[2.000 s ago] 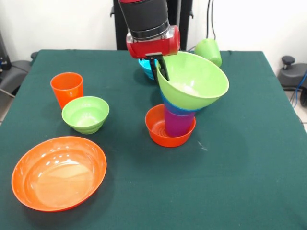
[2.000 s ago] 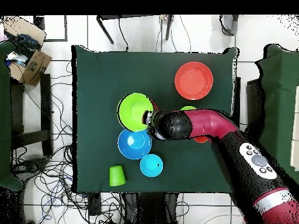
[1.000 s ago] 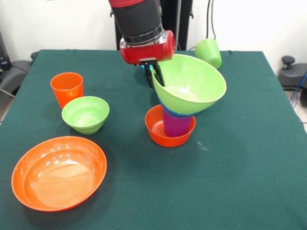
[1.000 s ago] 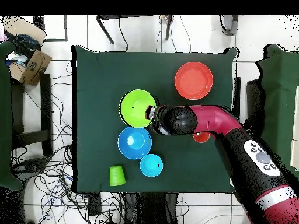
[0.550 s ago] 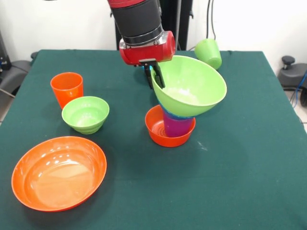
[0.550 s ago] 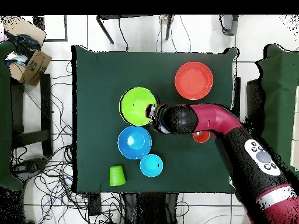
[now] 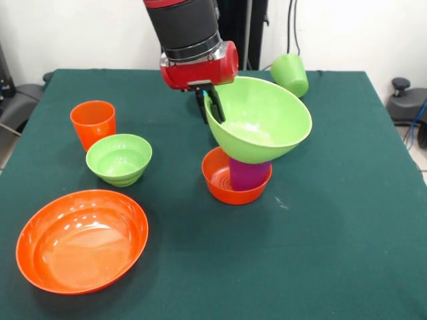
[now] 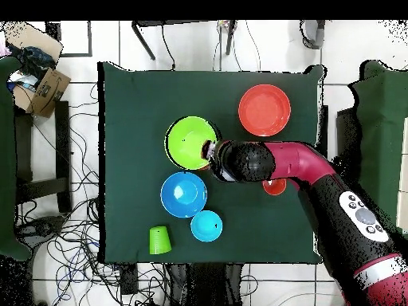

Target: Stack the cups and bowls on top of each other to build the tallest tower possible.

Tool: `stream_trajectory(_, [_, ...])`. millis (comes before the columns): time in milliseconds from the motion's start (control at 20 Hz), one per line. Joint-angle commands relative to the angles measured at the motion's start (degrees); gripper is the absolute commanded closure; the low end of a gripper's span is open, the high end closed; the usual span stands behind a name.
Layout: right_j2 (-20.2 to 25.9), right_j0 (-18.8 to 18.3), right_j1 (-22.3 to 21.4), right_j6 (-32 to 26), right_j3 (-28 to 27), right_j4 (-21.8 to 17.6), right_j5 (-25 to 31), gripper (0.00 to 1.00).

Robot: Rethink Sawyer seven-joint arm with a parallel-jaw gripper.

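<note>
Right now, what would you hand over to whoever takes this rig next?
Gripper: shut on the rim of the large green bowl, holding it tilted above the purple cup.
Tower so far: the purple cup stands in the small orange bowl.
Loose: orange cup, small green bowl, large orange bowl, green cup on its side at the far edge, large blue bowl, small light blue bowl.
Left: seat the green bowl, then add the rest.
</note>
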Motion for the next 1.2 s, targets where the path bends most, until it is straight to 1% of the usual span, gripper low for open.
stream_trajectory(50, [1.3,0.5,1.7,-18.0,-4.3,-6.5,6.1,1.00])
stream_trajectory(1200, [2.0,1.3,2.5,-16.5,-5.7,-7.3,7.5,1.00])
